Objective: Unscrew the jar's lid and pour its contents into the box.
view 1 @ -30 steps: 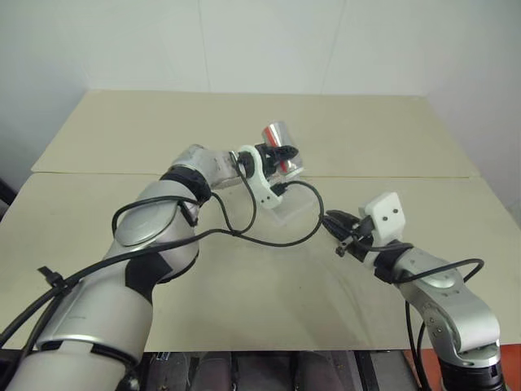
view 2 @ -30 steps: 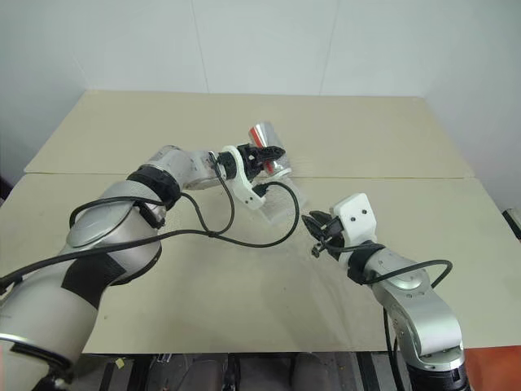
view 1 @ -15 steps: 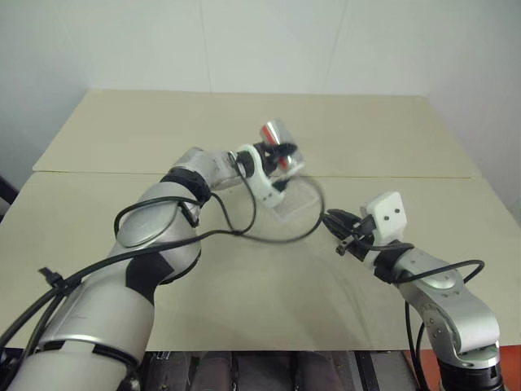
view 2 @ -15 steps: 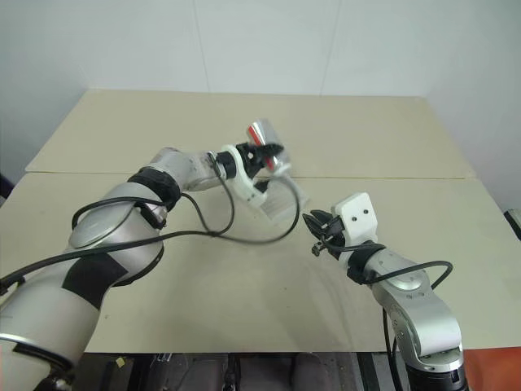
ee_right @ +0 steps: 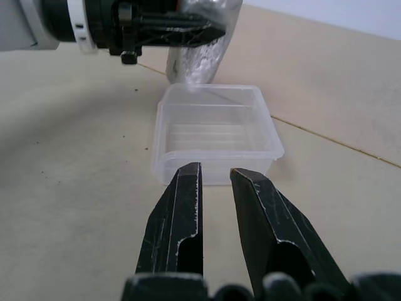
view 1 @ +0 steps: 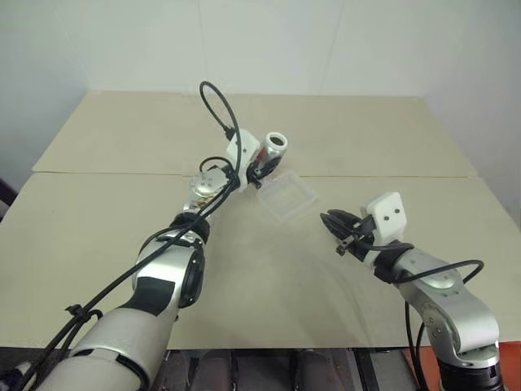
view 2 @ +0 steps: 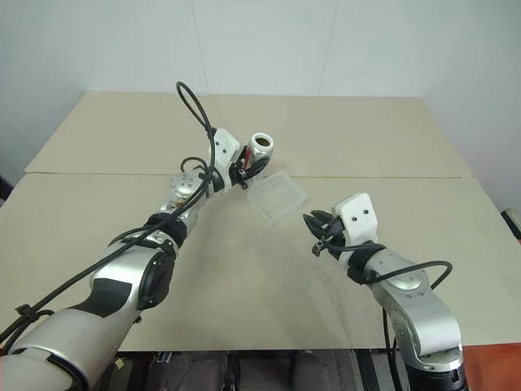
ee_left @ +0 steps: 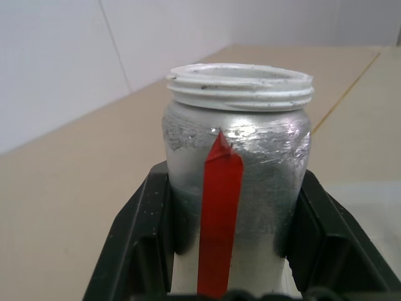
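Clamping the small silvery jar with the vertical red stripe (ee_left: 235,182), the left gripper (view 1: 259,167) is holding it lidless and roughly upright beside the shallow clear plastic box (view 1: 286,196) on the beige table (view 1: 374,138), probably so nothing spills. Nearer the box's other side, the right gripper (ee_right: 216,188) is hovering with fingers nearly closed, empty.
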`<state>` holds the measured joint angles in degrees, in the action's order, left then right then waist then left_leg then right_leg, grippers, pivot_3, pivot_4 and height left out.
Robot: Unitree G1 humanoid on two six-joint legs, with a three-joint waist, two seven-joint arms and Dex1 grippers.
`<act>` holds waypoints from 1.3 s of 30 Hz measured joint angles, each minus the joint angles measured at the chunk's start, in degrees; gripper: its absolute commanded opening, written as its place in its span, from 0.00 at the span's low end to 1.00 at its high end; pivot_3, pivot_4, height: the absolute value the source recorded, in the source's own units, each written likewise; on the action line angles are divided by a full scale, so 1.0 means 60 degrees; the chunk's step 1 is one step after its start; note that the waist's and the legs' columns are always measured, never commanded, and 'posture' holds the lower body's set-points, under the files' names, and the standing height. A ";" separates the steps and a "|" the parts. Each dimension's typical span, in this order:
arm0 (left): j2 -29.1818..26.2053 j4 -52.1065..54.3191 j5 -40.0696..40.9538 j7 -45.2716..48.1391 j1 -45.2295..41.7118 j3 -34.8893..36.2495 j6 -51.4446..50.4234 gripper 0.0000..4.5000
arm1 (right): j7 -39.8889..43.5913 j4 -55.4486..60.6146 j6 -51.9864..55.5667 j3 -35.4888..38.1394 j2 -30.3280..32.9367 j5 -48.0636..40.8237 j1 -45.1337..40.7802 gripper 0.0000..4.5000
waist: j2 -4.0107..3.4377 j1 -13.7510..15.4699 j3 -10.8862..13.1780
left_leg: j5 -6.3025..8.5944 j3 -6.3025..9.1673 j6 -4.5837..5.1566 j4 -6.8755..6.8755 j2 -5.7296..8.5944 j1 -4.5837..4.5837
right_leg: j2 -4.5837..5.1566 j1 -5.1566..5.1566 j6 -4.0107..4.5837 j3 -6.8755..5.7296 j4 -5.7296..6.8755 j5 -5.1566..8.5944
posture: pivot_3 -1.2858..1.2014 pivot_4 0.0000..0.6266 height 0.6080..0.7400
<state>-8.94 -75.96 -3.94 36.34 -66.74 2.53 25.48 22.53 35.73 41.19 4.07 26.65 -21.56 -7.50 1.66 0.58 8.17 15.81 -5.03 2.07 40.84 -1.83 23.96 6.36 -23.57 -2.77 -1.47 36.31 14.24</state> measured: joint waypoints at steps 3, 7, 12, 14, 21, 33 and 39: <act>-0.0512 0.0118 -0.1301 -0.0979 -0.0011 -0.1138 0.0823 0.43 | 0.0038 -0.0050 -0.0003 0.0000 0.0007 0.0000 -0.0067 0.24 | 0.0000 0.0009 0.0000 | 0.0001 0.0003 0.0002 -0.0005 0.0003 0.0000 | 0.0000 0.0001 -0.0001 0.0001 0.0015 -0.0001 | 0.52 0.24 1.00; -0.1581 0.0173 -0.4866 -0.4062 -0.0629 -0.4164 0.2248 0.43 | 0.0093 -0.0058 -0.0016 0.0004 0.0011 0.0000 -0.0066 0.24 | 0.0002 0.0053 0.0001 | 0.0001 0.0005 0.0002 -0.0006 0.0009 0.0005 | 0.0001 0.0004 -0.0004 -0.0003 0.0010 -0.0002 | 0.52 0.24 1.00; -0.1882 0.0163 -0.9087 -0.8612 -0.2323 -0.7985 0.2428 0.43 | 0.0113 -0.0059 -0.0104 0.0000 0.0001 0.0001 -0.0060 0.24 | 0.0003 0.0266 0.0001 | 0.0029 0.0007 0.0049 0.0001 0.0014 0.0021 | 0.0003 0.0015 -0.0024 -0.0010 -0.0023 -0.0013 | 0.52 0.24 1.00; -0.1767 0.0096 -1.0374 -1.0094 -0.2736 -0.9202 0.2120 0.43 | 0.0107 -0.0060 -0.0117 -0.0003 -0.0014 0.0001 -0.0055 0.24 | 0.0002 0.0279 0.0001 | 0.0025 0.0001 0.0042 -0.0001 0.0014 0.0023 | 0.0004 0.0013 -0.0025 -0.0009 -0.0029 -0.0013 | 0.52 0.24 1.00; -0.1020 -0.0429 -1.2147 -1.2052 -0.2826 -1.1078 0.1324 0.43 | 0.0031 -0.0048 -0.0131 0.0003 -0.0144 -0.0013 0.0024 0.24 | 0.0003 0.0258 0.0001 | 0.0004 -0.0017 0.0010 0.0005 0.0013 0.0072 | 0.0004 -0.0066 -0.0025 0.0003 -0.0002 -0.0013 | 0.52 0.24 1.00; -0.1041 -0.0619 -1.0883 -1.1191 -0.2966 -0.9914 0.1635 0.43 | -0.0112 0.0022 -0.0131 0.0150 -0.0250 -0.0021 0.0340 0.24 | 0.0004 0.0246 0.0002 | -0.0001 -0.0029 0.0007 0.0008 0.0010 0.0077 | 0.0008 -0.0081 -0.0024 0.0011 0.0003 -0.0013 | 0.52 0.24 1.00; -0.1001 -0.0640 -0.5548 -0.5765 -0.1350 -0.4826 0.2151 0.43 | -0.0101 0.0031 -0.0131 0.0218 -0.0204 -0.0022 0.0379 0.24 | 0.0002 0.0084 0.0001 | -0.0011 -0.0040 -0.0003 0.0027 0.0002 0.0070 | 0.0009 -0.0097 -0.0024 0.0010 0.0067 -0.0013 | 0.52 0.24 1.00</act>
<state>-14.95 -79.80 -37.23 1.75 -74.84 -26.43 38.39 21.92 35.92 40.41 5.38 25.42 -21.69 -5.23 1.67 1.09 8.18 15.74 -5.26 2.05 41.00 -1.81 24.38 6.42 -24.15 -2.92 -1.41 36.71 14.16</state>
